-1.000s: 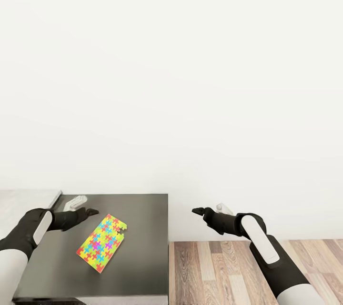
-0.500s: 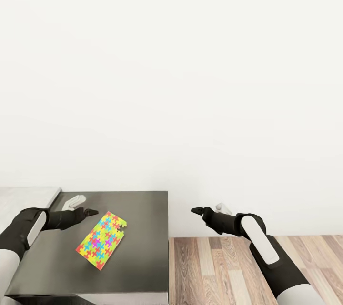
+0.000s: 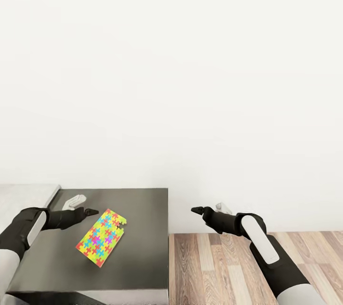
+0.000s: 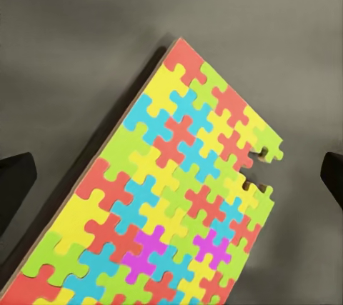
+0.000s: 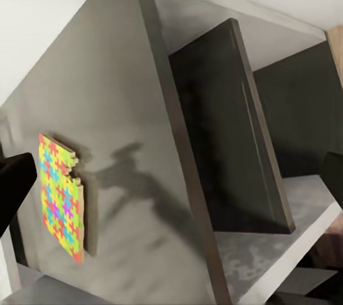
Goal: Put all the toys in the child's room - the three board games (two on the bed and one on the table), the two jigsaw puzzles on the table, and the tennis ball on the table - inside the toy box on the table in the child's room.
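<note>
One jigsaw puzzle (image 3: 101, 237) lies flat on the dark grey table (image 3: 143, 210), a board of yellow, pink, blue and green pieces with a notch in one long edge. My left gripper (image 3: 83, 206) hovers open just beside its far corner, not touching it. In the left wrist view the puzzle (image 4: 164, 198) lies between the two dark fingertips (image 4: 14, 180). My right gripper (image 3: 210, 209) is open and holds nothing, out over the wood floor past the table's right edge. In the right wrist view the puzzle (image 5: 63, 198) lies on the table's top.
A lighter grey surface (image 3: 26, 198) adjoins the table at the far left. A plain white wall (image 3: 190, 81) rises behind. Wood-plank floor (image 3: 224, 267) lies to the right of the table. The right wrist view shows dark panels (image 5: 229, 126) under the table top.
The whole view has shifted a little, so the table and floor edge sit higher in the frame. My left forearm has drawn slightly to the left. The puzzle has not moved.
</note>
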You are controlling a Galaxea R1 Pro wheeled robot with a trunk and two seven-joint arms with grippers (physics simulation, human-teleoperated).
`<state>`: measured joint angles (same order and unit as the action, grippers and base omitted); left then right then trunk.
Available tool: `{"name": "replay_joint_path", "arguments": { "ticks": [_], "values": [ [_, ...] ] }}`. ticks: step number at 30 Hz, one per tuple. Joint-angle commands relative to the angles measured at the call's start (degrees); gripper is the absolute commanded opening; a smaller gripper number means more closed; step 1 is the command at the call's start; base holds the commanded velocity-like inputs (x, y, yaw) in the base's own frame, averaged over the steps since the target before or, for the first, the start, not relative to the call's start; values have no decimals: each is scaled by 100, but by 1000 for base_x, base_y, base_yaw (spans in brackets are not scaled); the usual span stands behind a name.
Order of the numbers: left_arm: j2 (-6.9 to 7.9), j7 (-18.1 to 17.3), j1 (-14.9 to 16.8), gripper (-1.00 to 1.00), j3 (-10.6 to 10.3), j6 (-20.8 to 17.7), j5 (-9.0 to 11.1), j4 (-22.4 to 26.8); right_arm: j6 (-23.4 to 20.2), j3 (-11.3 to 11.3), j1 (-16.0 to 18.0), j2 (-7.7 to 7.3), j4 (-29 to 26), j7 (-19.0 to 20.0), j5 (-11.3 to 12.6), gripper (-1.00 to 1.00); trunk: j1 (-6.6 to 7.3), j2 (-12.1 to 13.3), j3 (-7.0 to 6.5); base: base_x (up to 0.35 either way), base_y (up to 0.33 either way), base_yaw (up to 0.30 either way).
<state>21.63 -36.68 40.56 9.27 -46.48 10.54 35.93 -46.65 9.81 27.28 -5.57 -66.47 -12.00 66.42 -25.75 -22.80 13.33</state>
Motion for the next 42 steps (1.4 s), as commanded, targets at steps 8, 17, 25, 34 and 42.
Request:
{"name": "replay_joint_path", "arguments": {
  "ticks": [8, 17, 25, 34, 42],
  "values": [
    [11, -59, 5, 100, 8, -32, 2, 9, -4, 8, 5, -8, -9, -57, 60, 100, -3, -12, 87, 0, 0, 0],
    [97, -309, 5, 100, 5, -28, 1, 10, -2, 7, 5, -5, -7, -57, 57, 100, -3, -12, 172, 0, 0, 0],
    [120, -346, 8, 100, 7, -28, 1, 41, -2, 12, 5, -3, -6, -57, 57, 100, -3, -12, 248, 0, 0, 0],
    [138, -349, 5, 100, 5, -31, 1, 62, -2, 12, 5, -3, -6, -57, 56, 100, -3, -12, 333, 0, 0, 0],
    [176, -349, 11, 100, 5, -32, 6, 71, -2, 13, 5, -5, -6, -56, 56, 100, -3, -12, 408, 0, 0, 0]
  ]
}}
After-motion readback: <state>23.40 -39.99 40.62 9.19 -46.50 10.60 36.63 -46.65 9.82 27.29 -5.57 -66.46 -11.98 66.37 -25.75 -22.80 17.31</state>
